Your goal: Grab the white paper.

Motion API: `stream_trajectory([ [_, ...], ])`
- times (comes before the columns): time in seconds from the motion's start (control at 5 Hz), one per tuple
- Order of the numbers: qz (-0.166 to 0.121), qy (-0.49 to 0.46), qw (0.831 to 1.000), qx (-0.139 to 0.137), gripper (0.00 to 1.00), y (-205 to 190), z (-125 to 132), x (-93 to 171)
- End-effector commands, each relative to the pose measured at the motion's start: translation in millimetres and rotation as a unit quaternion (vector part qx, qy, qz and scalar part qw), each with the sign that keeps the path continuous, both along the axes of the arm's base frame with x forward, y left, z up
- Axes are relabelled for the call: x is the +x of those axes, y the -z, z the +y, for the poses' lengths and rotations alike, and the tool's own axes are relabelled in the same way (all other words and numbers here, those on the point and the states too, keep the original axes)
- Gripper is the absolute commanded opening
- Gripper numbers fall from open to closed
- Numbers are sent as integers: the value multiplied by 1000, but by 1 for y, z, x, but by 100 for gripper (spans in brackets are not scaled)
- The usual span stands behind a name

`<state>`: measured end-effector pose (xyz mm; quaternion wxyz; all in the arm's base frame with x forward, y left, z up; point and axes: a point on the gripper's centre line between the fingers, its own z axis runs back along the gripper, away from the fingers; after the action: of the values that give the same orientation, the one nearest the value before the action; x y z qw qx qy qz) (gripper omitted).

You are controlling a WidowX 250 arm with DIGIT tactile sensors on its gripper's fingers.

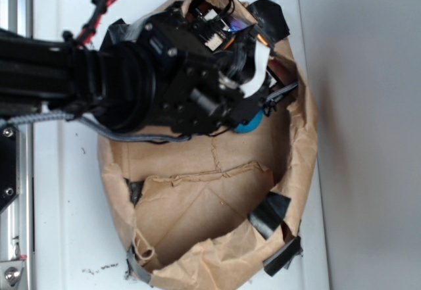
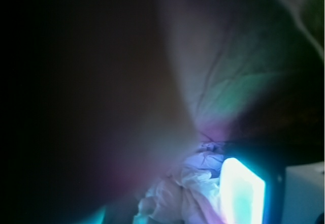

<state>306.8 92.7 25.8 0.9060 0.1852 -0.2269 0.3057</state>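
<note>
- Exterior view: my gripper (image 1: 260, 83) reaches deep into the upper end of a brown paper bag (image 1: 197, 204) lying on a white table (image 1: 66, 204), my black arm covering most of what sits there.
- Whether my jaws stand wide or narrow, I cannot tell; the arm hides them from outside, and the wrist picture is dark and blurred.
- Risk one: a round blue part of my own gripper peeks out just beside and below my fingers. A blind close here could nudge the wad.
- Risk two: the bag's crumpled wall (image 1: 299, 139) stands near my fingertips. I judge a close could catch brown paper along with, or instead of, the target, and lifting would then drag the whole bag.
- Risk three: a light wrinkled wad may slip from a shallow pinch at its edge.
- Wrist view: the white paper (image 2: 177, 196) shows as pale, creased folds low in the frame, very close, just beside my brightly lit taped finger (image 2: 242, 191). It lies under my gripper inside the bag; from outside it is hidden, and contact cannot be confirmed.
</note>
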Motion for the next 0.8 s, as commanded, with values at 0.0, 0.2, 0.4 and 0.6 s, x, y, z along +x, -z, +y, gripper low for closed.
stream_trajectory([
  [0.0, -6, 2, 1000, -28, 0, -7, 1, -17],
  [0.2, -11, 4, 999, -46, 0, -19, -4, -15],
  [0.4, -15, 6, 998, -67, 0, -32, -6, -14],
  [0.6, -18, 17, 994, -105, 0, -55, -12, -19],
])
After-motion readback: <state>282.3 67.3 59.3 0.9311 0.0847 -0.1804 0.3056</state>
